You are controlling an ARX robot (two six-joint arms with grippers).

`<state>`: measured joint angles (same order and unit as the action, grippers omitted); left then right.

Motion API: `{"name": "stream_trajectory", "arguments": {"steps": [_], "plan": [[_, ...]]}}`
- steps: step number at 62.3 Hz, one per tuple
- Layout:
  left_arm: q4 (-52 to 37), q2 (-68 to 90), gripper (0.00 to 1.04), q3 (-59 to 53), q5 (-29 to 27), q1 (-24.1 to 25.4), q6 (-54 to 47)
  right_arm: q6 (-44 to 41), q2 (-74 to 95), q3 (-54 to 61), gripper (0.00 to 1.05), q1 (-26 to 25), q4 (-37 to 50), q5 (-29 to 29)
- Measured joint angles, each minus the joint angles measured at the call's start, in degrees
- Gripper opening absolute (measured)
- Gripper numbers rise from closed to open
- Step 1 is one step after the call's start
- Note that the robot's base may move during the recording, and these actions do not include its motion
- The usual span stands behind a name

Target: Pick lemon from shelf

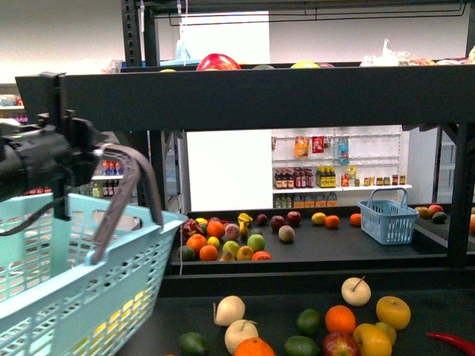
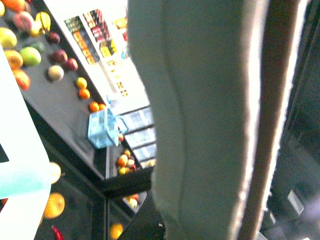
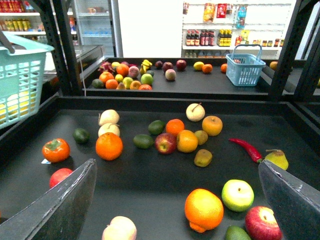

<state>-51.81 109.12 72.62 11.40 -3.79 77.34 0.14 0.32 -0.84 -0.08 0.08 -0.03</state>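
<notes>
Flanking open deck (image 3: 150, 185) room, right fingers (image 3: 60, 205) wide apart.

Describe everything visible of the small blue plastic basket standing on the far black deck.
The small blue plastic basket has lattice-slotted walls, a solid rim and one hoop handle standing upright over it. It sits upright near the right end of the far black shelf deck, apart from the loose fruit; an orange fruit lies just to its left. Its contents cannot be made out. In the left wrist view it shows again, small and blurred. Neither gripper is near it.
</notes>
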Motion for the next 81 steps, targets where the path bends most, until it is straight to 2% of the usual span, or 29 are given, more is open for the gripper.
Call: {"name": "stream_trajectory", "arguments": {"steps": [4, 18, 40, 59, 81], "plan": [[-2.82, 0.00, 0.07, -1.49, 1.16, 4.79, 2.49, 0.00, 0.00, 0.00, 0.97, 0.00, 0.00, 0.00], [-7.13, 0.00, 0.07, -2.54, 5.31, 14.69, 5.66, 0.00, 0.00, 0.00, 0.97, 0.00, 0.00, 0.00], [-13.57, 4.02, 0.07, -2.49, 14.58, 25.68, 9.49, 0.00, 0.00, 0.00, 0.97, 0.00, 0.00, 0.00], [-19.71, 13.05, 0.07, 1.84, 16.06, 29.68, 13.51, 0.00, 0.00, 0.00, 0.97, 0.00, 0.00, 0.00], [-25.62, 20.94, 0.07, 7.06, 16.74, 29.92, 16.02, 0.00, 0.00, 0.00, 0.97, 0.00, 0.00, 0.02]]}}
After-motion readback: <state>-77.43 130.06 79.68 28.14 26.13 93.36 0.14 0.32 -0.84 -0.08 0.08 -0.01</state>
